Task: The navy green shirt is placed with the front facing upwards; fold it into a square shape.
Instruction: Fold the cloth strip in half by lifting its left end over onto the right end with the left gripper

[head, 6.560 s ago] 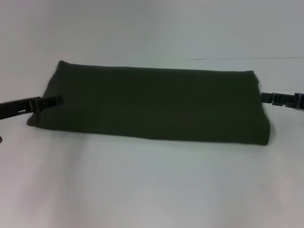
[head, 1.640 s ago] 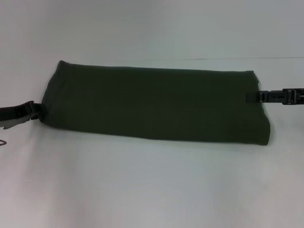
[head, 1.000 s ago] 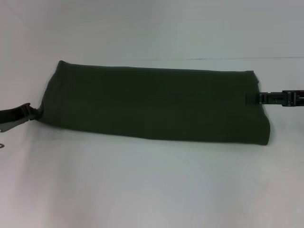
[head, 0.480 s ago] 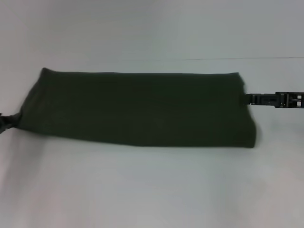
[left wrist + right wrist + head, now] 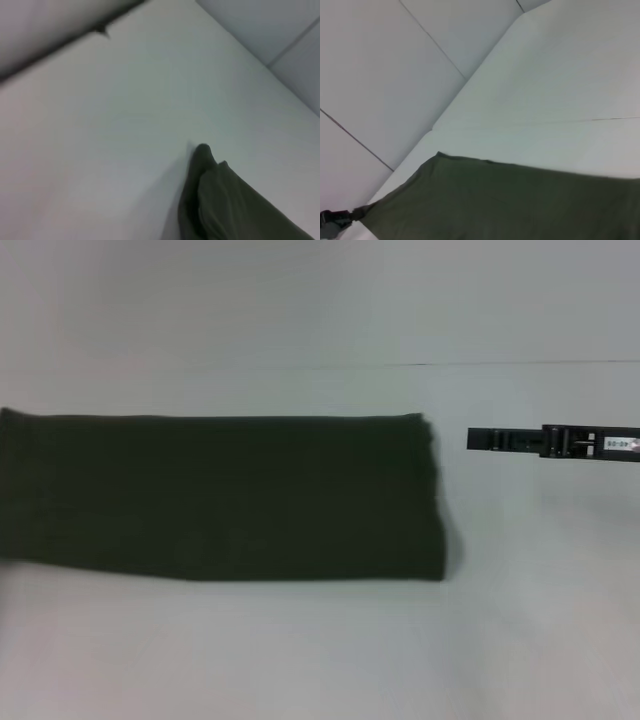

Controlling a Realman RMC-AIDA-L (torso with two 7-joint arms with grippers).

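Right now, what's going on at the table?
The robot is partway through folding a shirt, which lies as a long folded band on the table, not yet a square. The left end effector holds the shirt's left end, which runs past the head view's left edge; it shows only in the right wrist view. The right end effector hangs beside the shirt's right end, apart from it, holding nothing.
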